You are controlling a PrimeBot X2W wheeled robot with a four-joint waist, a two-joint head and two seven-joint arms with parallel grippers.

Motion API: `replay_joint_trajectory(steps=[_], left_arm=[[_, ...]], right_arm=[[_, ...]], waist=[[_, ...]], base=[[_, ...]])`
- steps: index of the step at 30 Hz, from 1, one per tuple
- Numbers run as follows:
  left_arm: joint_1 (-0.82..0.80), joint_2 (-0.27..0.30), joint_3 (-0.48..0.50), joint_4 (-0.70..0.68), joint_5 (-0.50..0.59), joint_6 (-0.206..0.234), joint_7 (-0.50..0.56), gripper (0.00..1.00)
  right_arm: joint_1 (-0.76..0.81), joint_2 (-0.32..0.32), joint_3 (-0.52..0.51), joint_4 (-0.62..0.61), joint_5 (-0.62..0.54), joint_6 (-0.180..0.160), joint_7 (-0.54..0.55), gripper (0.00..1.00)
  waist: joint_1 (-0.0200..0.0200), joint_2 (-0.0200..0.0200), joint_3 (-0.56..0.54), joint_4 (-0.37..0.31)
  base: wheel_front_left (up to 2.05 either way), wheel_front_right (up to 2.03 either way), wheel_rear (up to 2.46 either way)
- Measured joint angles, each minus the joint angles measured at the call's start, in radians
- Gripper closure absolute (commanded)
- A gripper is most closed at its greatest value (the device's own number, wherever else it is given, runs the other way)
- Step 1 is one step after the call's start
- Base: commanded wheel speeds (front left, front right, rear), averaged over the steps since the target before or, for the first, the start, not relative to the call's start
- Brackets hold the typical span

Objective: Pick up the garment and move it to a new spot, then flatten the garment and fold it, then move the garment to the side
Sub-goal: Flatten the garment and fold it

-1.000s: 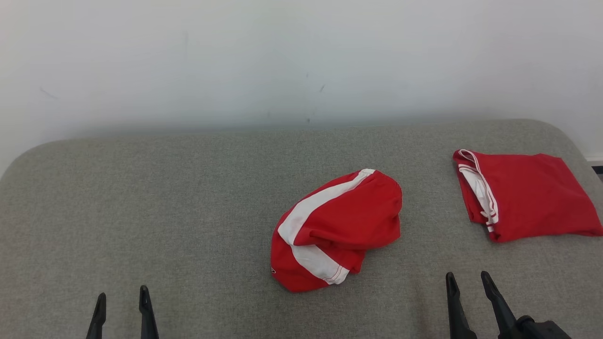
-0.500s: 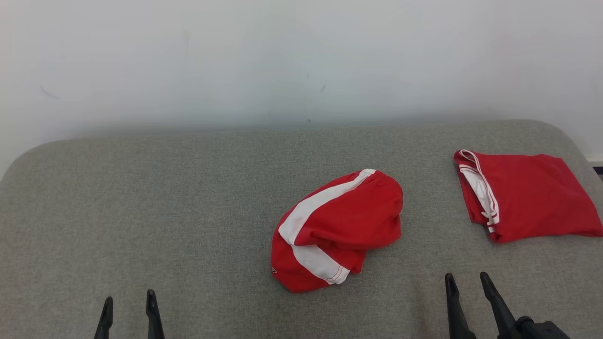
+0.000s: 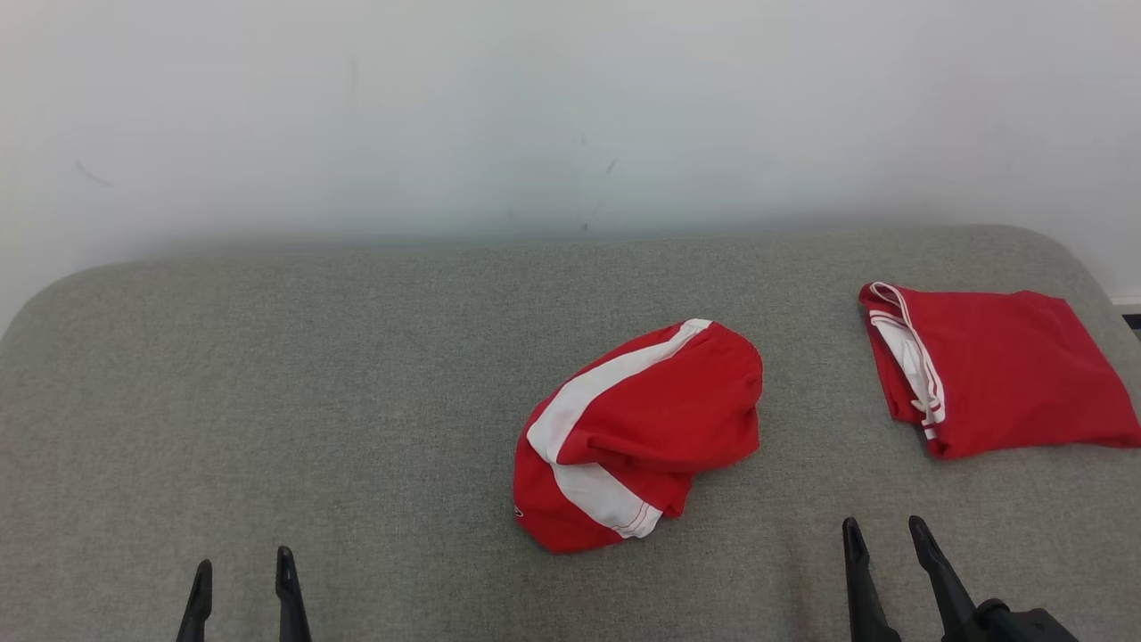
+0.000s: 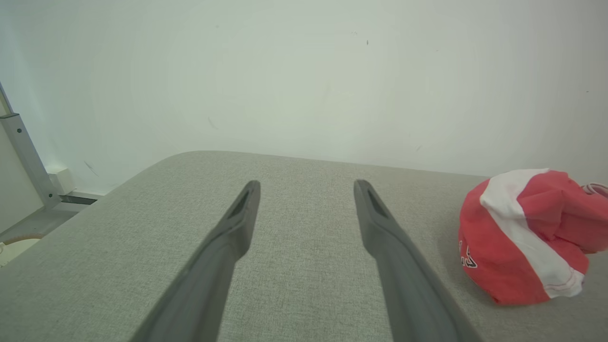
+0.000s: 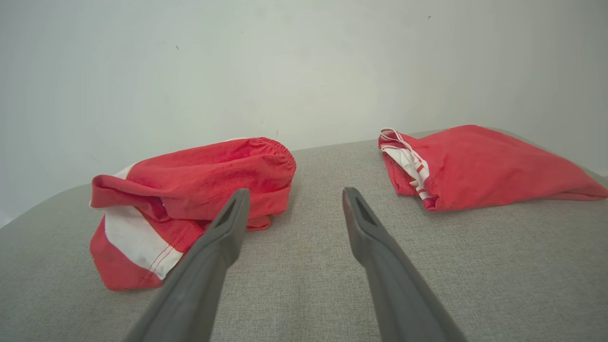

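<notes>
A crumpled red garment with white stripes [image 3: 637, 437] lies bunched near the middle of the grey padded table [image 3: 357, 383]. It also shows at the right of the left wrist view [image 4: 520, 237] and at the left of the right wrist view [image 5: 190, 199]. My left gripper [image 3: 242, 571] hovers open at the lower left, well to the left of the garment, nothing between its fingers [image 4: 306, 187]. My right gripper [image 3: 882, 530] stands open at the lower right, just right of the garment and short of it [image 5: 294, 197].
A second red garment with white trim [image 3: 989, 366] lies folded flat at the table's right end [image 5: 475, 164]. A pale wall [image 3: 570, 116] stands right behind the table. A metal post [image 4: 23, 156] stands beyond the table's left edge.
My left gripper has slid slightly right and lower in the head view. The right gripper and both garments have not moved.
</notes>
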Motion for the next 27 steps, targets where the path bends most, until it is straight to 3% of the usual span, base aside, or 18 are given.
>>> replay_joint_trajectory(steps=[13,27], left_arm=[[0.000,0.000,-0.003,0.022,0.022,0.012,0.000,0.00],[0.003,0.011,0.000,0.056,0.142,0.038,0.000,0.00]], right_arm=[[0.000,0.000,-0.002,0.001,0.000,0.000,0.000,0.00],[0.002,0.000,-0.001,0.003,0.004,0.000,0.000,0.00]], waist=[[0.0000,0.0000,-0.001,0.003],[0.0000,0.0000,-0.011,0.011]], base=[[0.00,0.00,0.00],[0.00,0.00,0.00]])
